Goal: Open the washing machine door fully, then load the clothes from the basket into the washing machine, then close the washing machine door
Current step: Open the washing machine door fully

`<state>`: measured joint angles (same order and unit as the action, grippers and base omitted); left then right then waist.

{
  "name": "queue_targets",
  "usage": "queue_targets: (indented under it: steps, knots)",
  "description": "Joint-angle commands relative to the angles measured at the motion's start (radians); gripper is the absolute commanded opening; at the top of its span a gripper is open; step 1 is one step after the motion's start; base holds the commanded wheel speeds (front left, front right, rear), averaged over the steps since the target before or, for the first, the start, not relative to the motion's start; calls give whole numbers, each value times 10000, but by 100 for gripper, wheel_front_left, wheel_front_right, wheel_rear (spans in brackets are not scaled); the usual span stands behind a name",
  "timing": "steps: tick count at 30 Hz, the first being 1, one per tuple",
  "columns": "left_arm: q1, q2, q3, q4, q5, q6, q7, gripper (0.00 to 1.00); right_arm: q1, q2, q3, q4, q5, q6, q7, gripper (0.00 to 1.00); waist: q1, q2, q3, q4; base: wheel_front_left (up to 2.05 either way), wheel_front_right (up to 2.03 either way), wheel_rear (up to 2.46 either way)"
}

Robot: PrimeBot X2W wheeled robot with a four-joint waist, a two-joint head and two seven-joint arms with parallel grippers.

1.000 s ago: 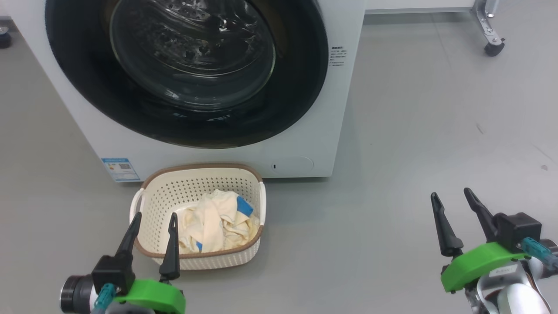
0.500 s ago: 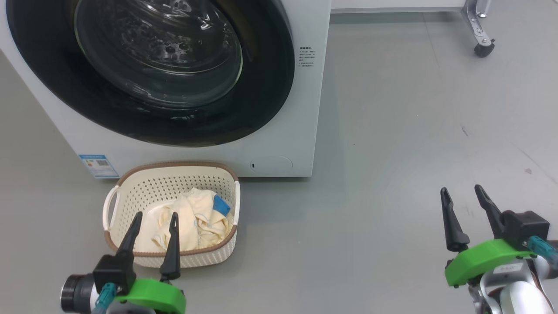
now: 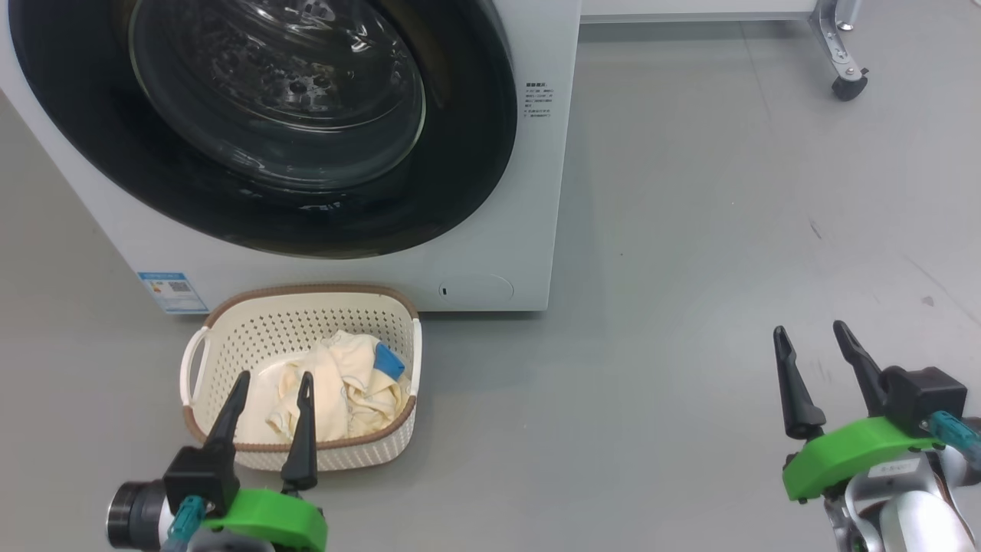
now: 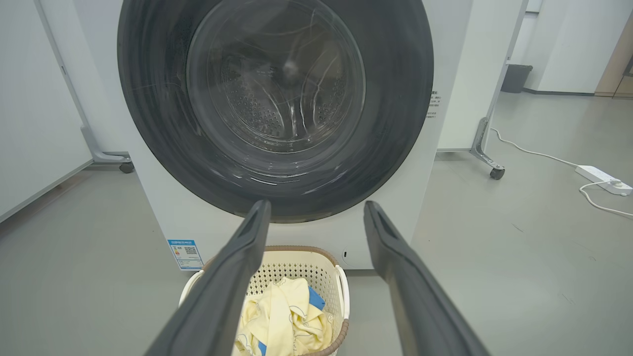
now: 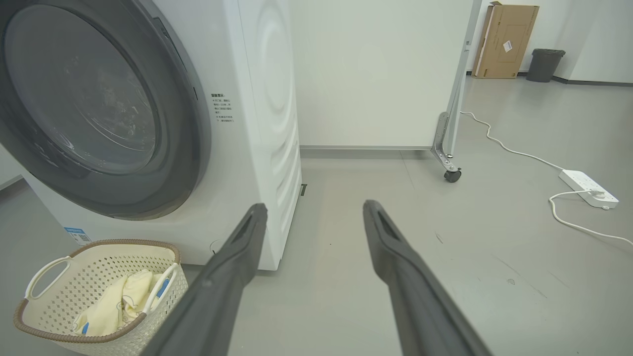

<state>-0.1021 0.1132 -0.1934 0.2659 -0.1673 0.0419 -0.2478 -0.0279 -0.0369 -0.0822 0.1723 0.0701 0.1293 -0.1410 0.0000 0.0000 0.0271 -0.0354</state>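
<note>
Grey floor [image 3: 690, 230] carries the washing machine [image 3: 548, 192] in the head view; its door [image 3: 467, 176] sits closed. The basket [image 3: 306, 326] stands just beside the machine's front, below the door, with the clothes [image 3: 345, 383] inside. The left gripper [image 3: 275, 377] is spread and empty, its tips over the basket's near rim. The right gripper [image 3: 810, 328] is spread and empty, well apart from the basket.

Left wrist view: the spread fingers frame the basket and the door.

Right wrist view: the spread fingers point over the floor; a power strip [image 5: 588, 188] lies far right.
</note>
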Motion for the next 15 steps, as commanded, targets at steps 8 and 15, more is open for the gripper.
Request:
queue_targets:
  steps: [8, 15]
  knots:
    - [-502, 150, 372, -246, 30, 62, -139, 100, -512, -133, 181, -314, 44, 14, -129, 100, 0, 0, 58, 1, 0, 0, 0]
    - [-547, 146, 368, -294, 56, 76, -139, 100, -589, -133, 146, -330, 170, 14, -93, 100, 0, 0, 177, -11, 0, 0, 0]
